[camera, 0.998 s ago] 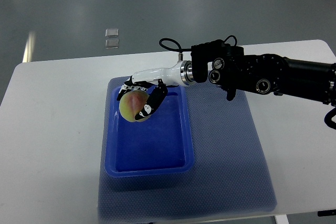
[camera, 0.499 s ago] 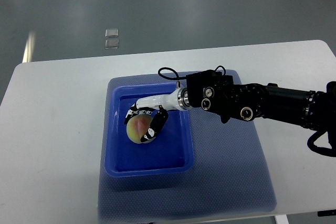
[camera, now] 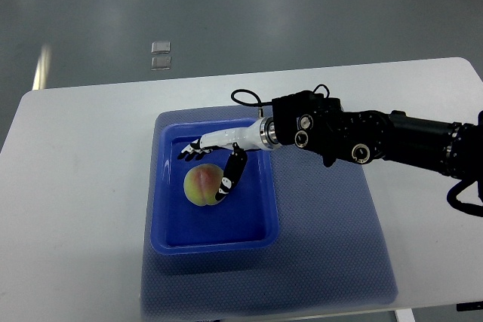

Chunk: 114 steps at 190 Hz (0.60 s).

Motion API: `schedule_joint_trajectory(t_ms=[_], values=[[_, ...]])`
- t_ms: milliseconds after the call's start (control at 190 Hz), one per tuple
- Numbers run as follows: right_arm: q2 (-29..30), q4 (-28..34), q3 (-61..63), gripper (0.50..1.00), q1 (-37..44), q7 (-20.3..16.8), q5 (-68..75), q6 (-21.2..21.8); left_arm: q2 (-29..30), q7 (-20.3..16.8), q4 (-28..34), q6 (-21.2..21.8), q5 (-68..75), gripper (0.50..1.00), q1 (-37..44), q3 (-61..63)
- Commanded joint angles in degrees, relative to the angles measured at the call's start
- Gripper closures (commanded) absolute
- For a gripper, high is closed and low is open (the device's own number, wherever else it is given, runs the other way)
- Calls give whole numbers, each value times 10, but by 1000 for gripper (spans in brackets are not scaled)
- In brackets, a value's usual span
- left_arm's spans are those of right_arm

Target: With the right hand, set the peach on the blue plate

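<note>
The right hand (camera: 211, 157) is hovering with fingers spread, gripping nothing, while the peach (camera: 202, 185) is sitting in the blue plate (camera: 260, 209); lifting straight up avoids nudging it.

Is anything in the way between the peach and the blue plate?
Nothing visible is. The peach already lies inside the blue plate, on its floor. The right hand is open just above it, its thumb beside the fruit.
</note>
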Motion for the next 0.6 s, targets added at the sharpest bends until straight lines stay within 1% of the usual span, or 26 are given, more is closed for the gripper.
schedule_joint_trajectory(t_ms=[0,58,63,95,142,147,294,368,410,415,510,557,562,594], values=[[-27,2,29,570,31,0,5,7,0,0,0,0,0,500,0,0],[-31,2,34,570,34,0,6,8,0,0,0,0,0,500,0,0],[-48,2,56,570,50,1,11,12,0,0,0,0,0,500,0,0],[-59,2,72,570,55,1,18,14,0,0,0,0,1,500,0,0],[-59,2,72,570,55,1,18,14,0,0,0,0,1,500,0,0],[-80,2,97,570,56,1,34,15,0,0,-1,0,1,500,0,0],[-131,2,181,570,40,2,98,15,0,0,-3,0,1,500,0,0],[-147,2,249,570,-7,5,154,15,0,0,-4,0,2,500,0,0],[-147,2,249,570,-7,5,154,15,0,0,-4,0,2,500,0,0],[-155,1,305,570,-46,6,196,12,0,0,-5,0,2,500,0,0],[-147,-3,418,570,-119,8,266,6,0,0,-5,0,2,500,0,0],[-147,-3,418,570,-119,8,266,6,0,0,-5,0,2,500,0,0],[-140,-5,471,570,-158,9,300,-3,0,0,-6,0,2,500,0,0],[-136,-5,502,570,-183,9,322,-10,0,0,-6,-1,3,500,0,0]])
